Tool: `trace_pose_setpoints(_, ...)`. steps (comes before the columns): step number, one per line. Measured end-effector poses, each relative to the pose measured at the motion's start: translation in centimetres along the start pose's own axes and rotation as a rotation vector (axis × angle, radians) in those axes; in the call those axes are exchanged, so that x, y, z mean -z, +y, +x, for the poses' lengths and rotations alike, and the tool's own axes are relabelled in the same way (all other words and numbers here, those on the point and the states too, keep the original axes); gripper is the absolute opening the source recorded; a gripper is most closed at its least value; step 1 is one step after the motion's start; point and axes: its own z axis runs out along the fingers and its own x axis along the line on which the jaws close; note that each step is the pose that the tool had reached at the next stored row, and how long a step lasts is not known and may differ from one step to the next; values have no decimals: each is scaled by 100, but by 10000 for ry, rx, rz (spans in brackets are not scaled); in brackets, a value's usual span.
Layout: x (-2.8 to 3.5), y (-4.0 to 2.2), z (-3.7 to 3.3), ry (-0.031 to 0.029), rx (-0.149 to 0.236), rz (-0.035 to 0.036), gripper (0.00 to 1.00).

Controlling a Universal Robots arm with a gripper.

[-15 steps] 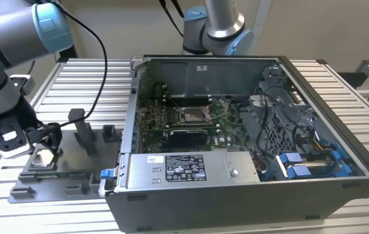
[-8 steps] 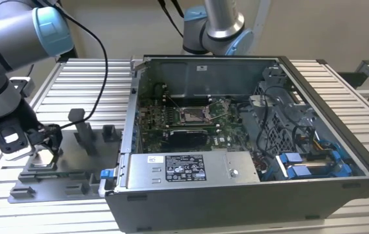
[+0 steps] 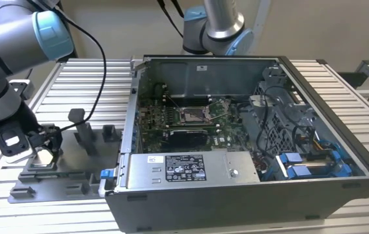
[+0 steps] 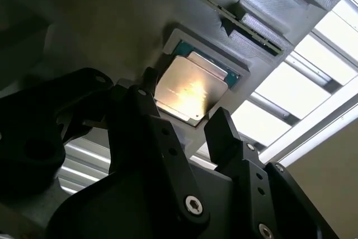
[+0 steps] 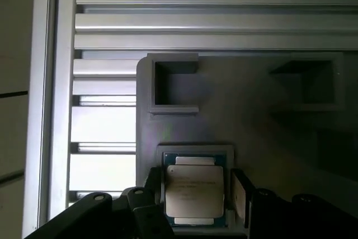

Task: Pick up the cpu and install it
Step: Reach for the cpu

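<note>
Gripper (image 3: 41, 155) stood low over the grey plastic fixture (image 3: 61, 170) at the exterior view's left, on the slatted metal counter (image 3: 73, 83). Jaws were apart. In both wrist views the black fingers (image 4: 146, 130) straddled the cpu (image 4: 187, 88), one on each flank. In the first wrist view a narrow gap showed between one pad (image 5: 239, 193) and the chip's edge. On the other flank I could not tell whether there was contact. Nothing was gripped or lifted.

Cpu (image 5: 194, 191) lay flat in its square recess in the fixture (image 5: 251, 116), pale silver lid up, with a green border showing round it. Faint lines of print crossed the lid; too small to read.

Computer case (image 3: 249, 200) lay open on its side, just beside the fixture toward the exterior view's right. Square socket frame (image 3: 193, 114) with a dark centre sat mid-board, well apart from the gripper.

Labels noted:
- a dark panel label with white print (image 3: 187, 171) on the metal box at the case's near edge
- a small white sticker (image 3: 155, 159) beside it
- another small white sticker (image 3: 203, 67) on the far inner wall

Text on all three was not legible.
</note>
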Motion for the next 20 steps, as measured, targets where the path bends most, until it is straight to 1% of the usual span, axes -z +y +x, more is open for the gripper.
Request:
trace_pose_setpoints(2, 0, -5, 0, 4, 25, -16, 100)
trace_pose_setpoints(9, -5, -32, 1, 3, 24, -17, 100)
trace_pose_setpoints(20, -24, -43, 10, -7, -39, -18, 100)
